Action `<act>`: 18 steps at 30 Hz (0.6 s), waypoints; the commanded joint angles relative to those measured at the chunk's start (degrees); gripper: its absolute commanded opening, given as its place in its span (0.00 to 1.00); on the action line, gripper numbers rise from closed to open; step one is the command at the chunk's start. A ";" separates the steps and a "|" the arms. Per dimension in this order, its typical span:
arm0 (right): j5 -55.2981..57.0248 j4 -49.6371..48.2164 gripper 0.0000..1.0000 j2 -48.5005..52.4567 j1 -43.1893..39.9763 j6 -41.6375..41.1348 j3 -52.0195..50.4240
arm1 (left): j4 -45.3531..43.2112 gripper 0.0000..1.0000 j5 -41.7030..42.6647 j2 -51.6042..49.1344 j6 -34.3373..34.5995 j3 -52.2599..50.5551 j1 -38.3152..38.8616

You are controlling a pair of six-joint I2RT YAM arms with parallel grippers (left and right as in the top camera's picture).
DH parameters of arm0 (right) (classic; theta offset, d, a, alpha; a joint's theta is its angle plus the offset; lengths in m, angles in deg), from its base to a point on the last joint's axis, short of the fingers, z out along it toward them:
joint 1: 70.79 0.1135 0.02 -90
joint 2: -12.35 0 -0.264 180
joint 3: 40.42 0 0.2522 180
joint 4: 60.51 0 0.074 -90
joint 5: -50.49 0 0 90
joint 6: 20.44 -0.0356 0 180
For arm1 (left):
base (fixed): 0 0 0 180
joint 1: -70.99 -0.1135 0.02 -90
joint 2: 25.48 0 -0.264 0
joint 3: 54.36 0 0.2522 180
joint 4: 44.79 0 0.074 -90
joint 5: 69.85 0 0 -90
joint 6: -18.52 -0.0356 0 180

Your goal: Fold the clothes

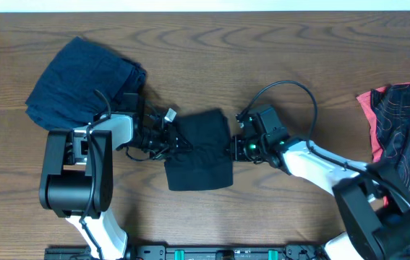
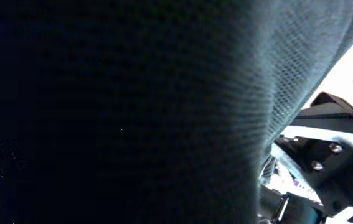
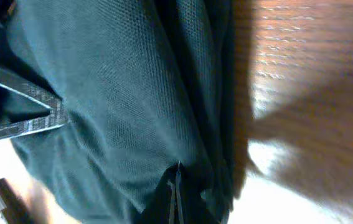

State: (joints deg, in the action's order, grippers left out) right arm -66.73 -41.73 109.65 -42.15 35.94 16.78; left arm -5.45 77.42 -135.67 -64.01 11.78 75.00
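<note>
1. The black garment, folded into a rough rectangle, lies flat at the middle of the desk, between your two arms.
2. Your left gripper sits at the garment's left edge. Dark mesh cloth fills almost the whole left wrist view, so you cannot tell whether its fingers are clenched or released.
3. Your right gripper is at the garment's right edge. Its fingers are clenched, and in the right wrist view the cloth gathers right up to their tips, so they appear to grasp that edge.
4. A folded navy garment lies at the rear left, just beside the left wrist and close to its cabling.
5. A black-and-coral patterned garment lies at the far right edge. The right arm crosses over its near part.
6. A black cable loop arches over the desk behind the right wrist, well clear of the black garment.
</note>
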 commanded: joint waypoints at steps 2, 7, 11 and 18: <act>-0.11 3.50 0.01 -9.64 -3.52 2.95 0.02 | 1.01 0.06 1.51 6.05 -0.17 0.22 0.90; 0.22 8.55 0.01 -19.37 -8.48 3.98 0.02 | 1.07 0.06 2.97 16.35 1.38 3.87 0.90; 0.59 12.02 0.01 -24.06 -11.21 5.46 0.02 | 1.03 0.06 2.93 23.02 2.93 8.96 0.39; 1.75 15.21 0.01 -25.40 -11.72 5.64 0.00 | -7.13 0.06 -0.22 25.94 11.58 18.58 -6.64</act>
State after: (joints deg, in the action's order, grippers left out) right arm -65.53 -27.04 84.77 -53.60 40.22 16.69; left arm -8.68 78.21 -110.56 -58.83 26.86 72.51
